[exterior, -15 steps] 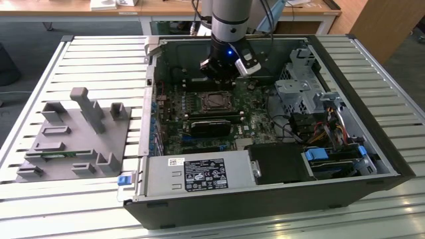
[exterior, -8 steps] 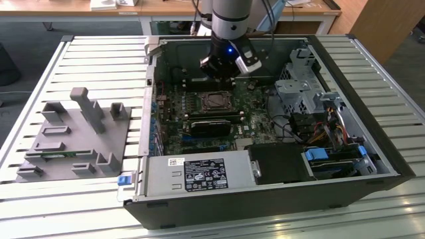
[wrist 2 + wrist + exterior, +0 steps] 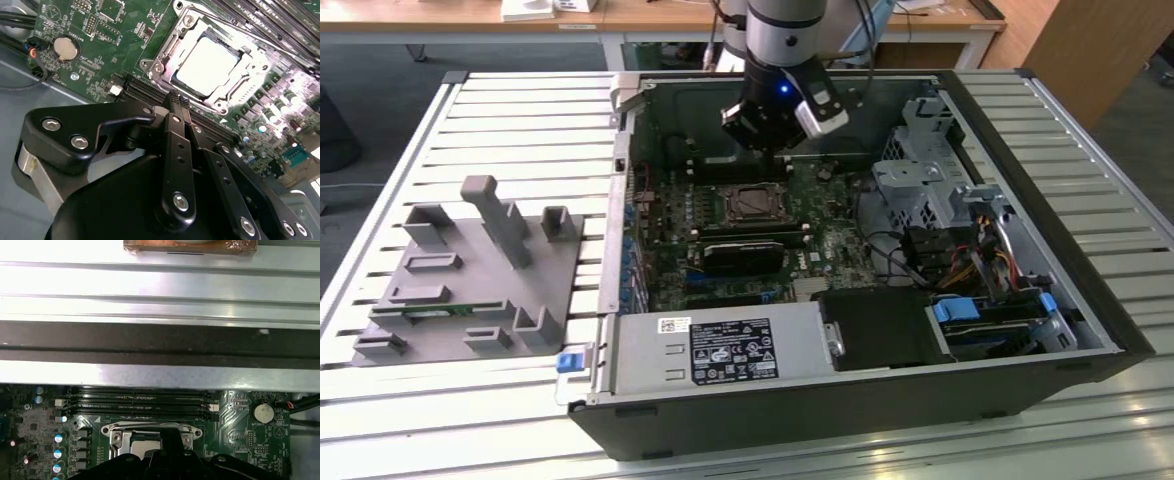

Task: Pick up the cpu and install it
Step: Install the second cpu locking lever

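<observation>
The cpu (image 3: 207,67) is a flat silvery square lying inside the metal socket frame (image 3: 165,47) on the green motherboard (image 3: 105,45); its pale top also shows in the first wrist view (image 3: 145,447). My gripper (image 3: 177,100) hovers just above the board beside the socket, its black fingers (image 3: 175,150) pressed together with nothing between them. In the exterior view the gripper (image 3: 767,145) hangs over the back part of the open computer case (image 3: 1014,300), slightly behind the socket (image 3: 754,203).
A black heatsink block (image 3: 740,255) sits in front of the socket. A power supply box (image 3: 707,350) fills the case's front, with a drive cage (image 3: 921,180) and cables (image 3: 921,250) on the exterior view's right. A grey fixture tray (image 3: 454,290) lies left of the case.
</observation>
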Available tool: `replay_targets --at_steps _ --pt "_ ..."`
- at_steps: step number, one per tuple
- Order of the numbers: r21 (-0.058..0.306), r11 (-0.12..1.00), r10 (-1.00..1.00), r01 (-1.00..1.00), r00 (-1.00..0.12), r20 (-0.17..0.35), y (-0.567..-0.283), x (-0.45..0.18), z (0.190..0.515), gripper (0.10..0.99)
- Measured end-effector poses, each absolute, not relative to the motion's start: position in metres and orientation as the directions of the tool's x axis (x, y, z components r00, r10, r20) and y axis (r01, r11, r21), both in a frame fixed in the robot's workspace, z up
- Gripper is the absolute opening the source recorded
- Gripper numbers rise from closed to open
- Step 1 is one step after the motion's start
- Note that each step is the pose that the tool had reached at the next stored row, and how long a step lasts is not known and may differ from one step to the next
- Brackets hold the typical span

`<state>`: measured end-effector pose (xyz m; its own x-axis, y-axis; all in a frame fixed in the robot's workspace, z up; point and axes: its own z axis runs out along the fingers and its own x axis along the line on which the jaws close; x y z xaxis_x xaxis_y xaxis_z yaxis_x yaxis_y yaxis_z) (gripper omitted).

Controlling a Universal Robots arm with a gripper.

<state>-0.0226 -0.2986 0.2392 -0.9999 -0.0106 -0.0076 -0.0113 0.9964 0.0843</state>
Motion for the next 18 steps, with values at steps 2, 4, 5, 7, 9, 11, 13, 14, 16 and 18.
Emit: replay_targets --at_steps 2,4,5,7,9,11,13,14,16,18 --pt "0.084 0.996 -0.011 -0.011 -1.0 -0.008 -0.299 -0.023 0.245 0.106" --pt "0.084 0.996 -0.011 -0.011 -1.0 -0.008 -0.299 -0.023 0.247 0.106" --pt "0.084 0.996 -0.011 -0.012 -1.0 -0.008 -0.3 -0.023 0.247 0.106" --pt "0.084 0.996 -0.011 -0.011 -1.0 -0.008 -0.303 -0.023 0.247 0.106" --pt "0.084 0.996 -0.011 -0.011 -1.0 -0.008 -0.307 -0.023 0.247 0.106" --pt "0.084 0.996 -0.011 -0.011 -1.0 -0.008 -0.31 -0.023 0.247 0.106" --pt "0.084 0.996 -0.011 -0.011 -1.0 -0.008 -0.313 -0.023 0.247 0.106" --pt "0.084 0.996 -0.011 -0.011 -1.0 -0.008 -0.315 -0.023 0.247 0.106" --pt "0.084 0.996 -0.011 -0.011 -1.0 -0.008 -0.32 -0.023 0.246 0.106" --pt "0.084 0.996 -0.011 -0.011 -1.0 -0.008 -0.329 -0.023 0.246 0.106"
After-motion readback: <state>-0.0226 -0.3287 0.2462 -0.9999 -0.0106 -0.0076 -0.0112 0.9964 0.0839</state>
